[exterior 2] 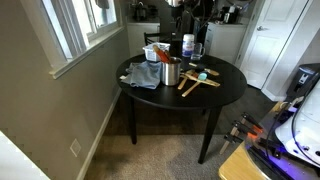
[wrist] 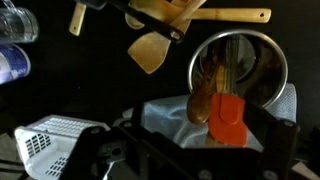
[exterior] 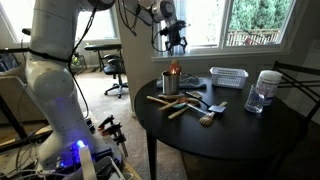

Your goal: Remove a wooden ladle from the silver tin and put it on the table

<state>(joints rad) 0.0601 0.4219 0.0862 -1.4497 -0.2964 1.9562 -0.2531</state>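
So, the table (exterior: 250,135): dark round top with several loose wooden utensils (exterior: 166,99) already lying near the tin. The bare patch toward the near edge looks like the best spot to set the ladle down.
Arm (exterior: 55,70): reaches up and over from beside the table. A straight vertical descent should suit it, with no sideways sweep across the clutter.
White basket (exterior: 228,76): sits well apart from the tin, so it should be no obstacle.
Silver tin (exterior: 171,84): stands upright on the table near the utensils and just beside a crumpled cloth (exterior 2: 143,76). It is light and shiny, so it will probably tip or lift if the ladle drags on its rim. Pull straight up along the handle's line.
Gripper (exterior: 175,42): hovers high above the tin. The jaws look spread and hold nothing, though the wrist view is too dark to show how wide they are.
Wooden ladle (wrist: 203,98): sits in the tin, its brown rounded head leaning over the rim and touching a red spatula (wrist: 228,118). Close on the wood alone, from the side away from the red head.
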